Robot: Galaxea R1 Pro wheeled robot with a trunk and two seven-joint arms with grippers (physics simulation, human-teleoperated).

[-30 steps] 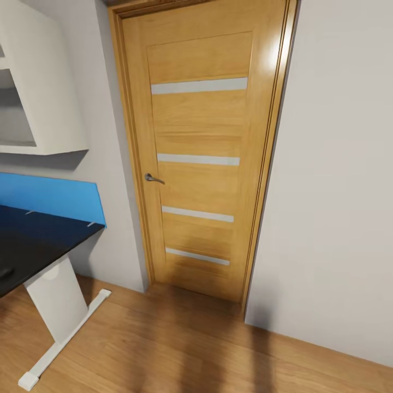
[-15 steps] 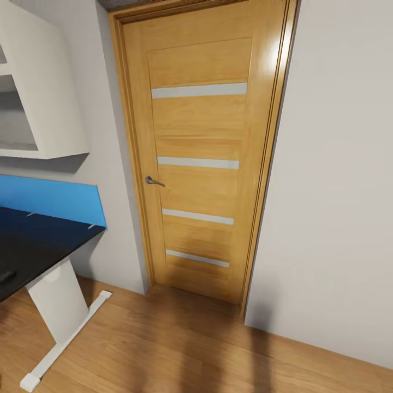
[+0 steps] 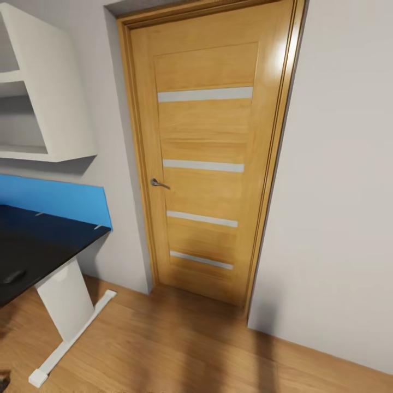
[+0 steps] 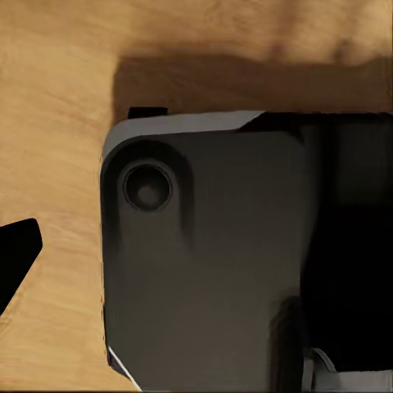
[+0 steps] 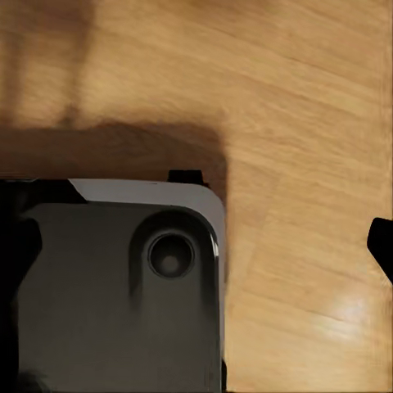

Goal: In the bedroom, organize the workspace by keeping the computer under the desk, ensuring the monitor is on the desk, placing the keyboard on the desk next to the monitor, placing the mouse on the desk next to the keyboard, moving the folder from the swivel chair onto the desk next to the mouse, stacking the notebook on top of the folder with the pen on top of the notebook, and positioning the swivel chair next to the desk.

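The right end of the desk [image 3: 49, 240] shows at the head view's left, with its glossy black top, blue back panel [image 3: 54, 197] and white leg [image 3: 66, 301]. A small black rounded mouse [image 3: 13, 276] lies on the top near the picture's left edge. In the left wrist view one black fingertip [image 4: 16, 255] pokes in over the wooden floor. In the right wrist view two black fingertips show, one at each side edge. Only this view shows both fingers, and nothing is seen held.
A shut wooden door [image 3: 204, 164] with a metal handle [image 3: 158, 184] stands straight ahead in a grey wall. A white wall shelf [image 3: 46, 109] hangs above the desk. Both wrist views look down on my dark base [image 4: 229, 262] [image 5: 106, 295] and wooden floor [image 3: 180, 349].
The whole head picture has shifted right and a little down, so the camera has turned left. More of the desk top and the mouse now show.
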